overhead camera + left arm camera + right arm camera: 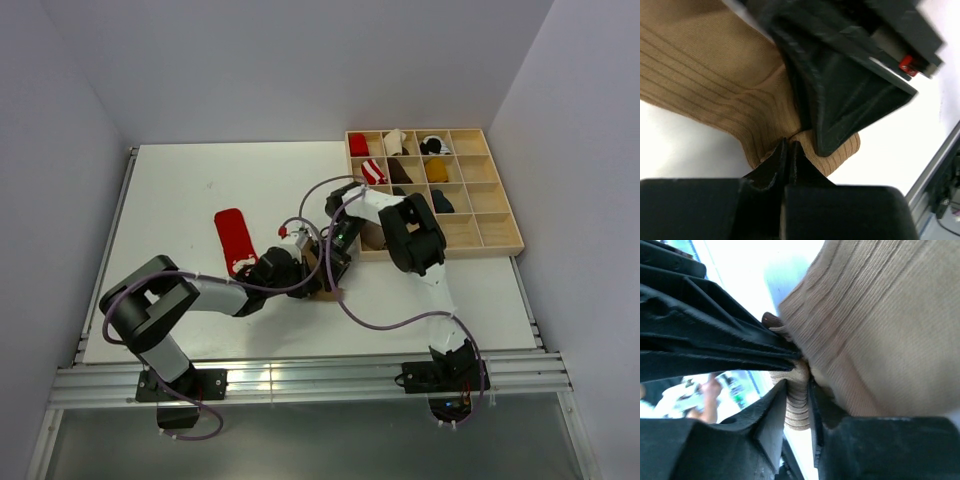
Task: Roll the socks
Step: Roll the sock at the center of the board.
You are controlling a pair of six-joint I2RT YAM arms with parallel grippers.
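The tan-brown sock [705, 65] lies on the white table, mostly hidden under both grippers in the top view [326, 292]. My left gripper [788, 143] is shut, its tips pinching a fold at the sock's ribbed edge; in the top view it is at the table's middle [306, 266]. My right gripper [797, 390] [338, 250] is slightly open at the ribbed cuff of the same sock [880, 330], right against the left gripper. The red sock [235, 238] lies flat to the left, apart from both grippers.
A wooden compartment tray [500, 238] stands at the back right. It holds a red bundle [358, 144], a red-and-white striped bundle [373, 171], a mustard bundle [436, 170] and dark bundles. The right arm's cable [370, 318] loops over the table.
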